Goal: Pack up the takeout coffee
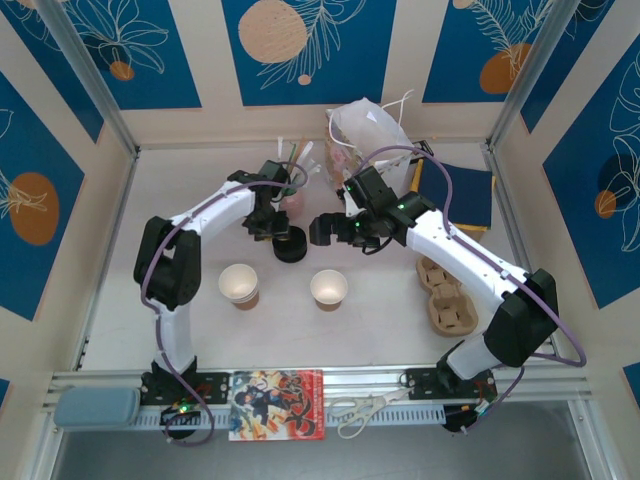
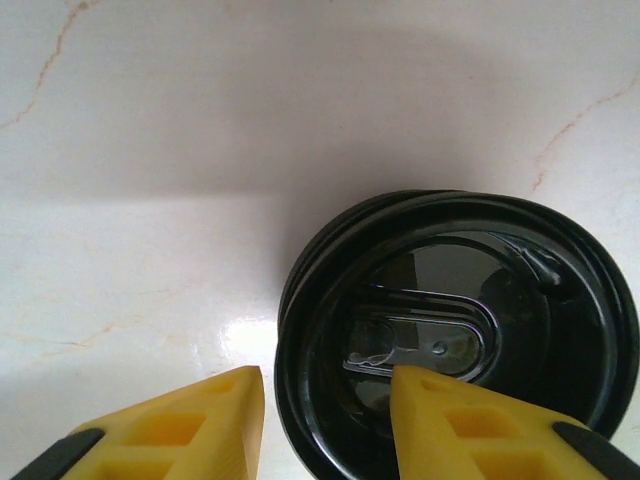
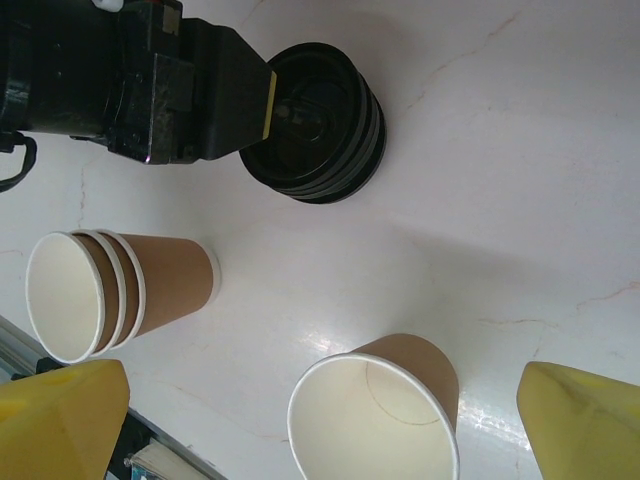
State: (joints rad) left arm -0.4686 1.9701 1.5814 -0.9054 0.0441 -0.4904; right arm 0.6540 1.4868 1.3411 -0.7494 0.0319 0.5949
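The takeout coffee, a single kraft-brown cup [image 1: 328, 288] with a cream inside, stands upright near the table's middle; in the right wrist view this cup [image 3: 375, 425] lies below and between the yellow fingers. My right gripper [image 1: 326, 228] [image 3: 320, 430] hangs open above it, holding nothing. My left gripper [image 1: 270, 226] [image 2: 328, 420] is down on a stack of black lids [image 1: 291, 246] [image 2: 460, 330] [image 3: 320, 125]. One finger sits outside the top lid's rim and one inside, not yet closed on that rim.
A nested stack of brown cups [image 1: 238, 285] [image 3: 110, 290] stands left of the single cup. Behind are a pink cup of straws [image 1: 293, 192], a white plastic bag [image 1: 366, 135] and a blue book [image 1: 462, 190]. A cardboard cup carrier [image 1: 448, 300] lies at the right.
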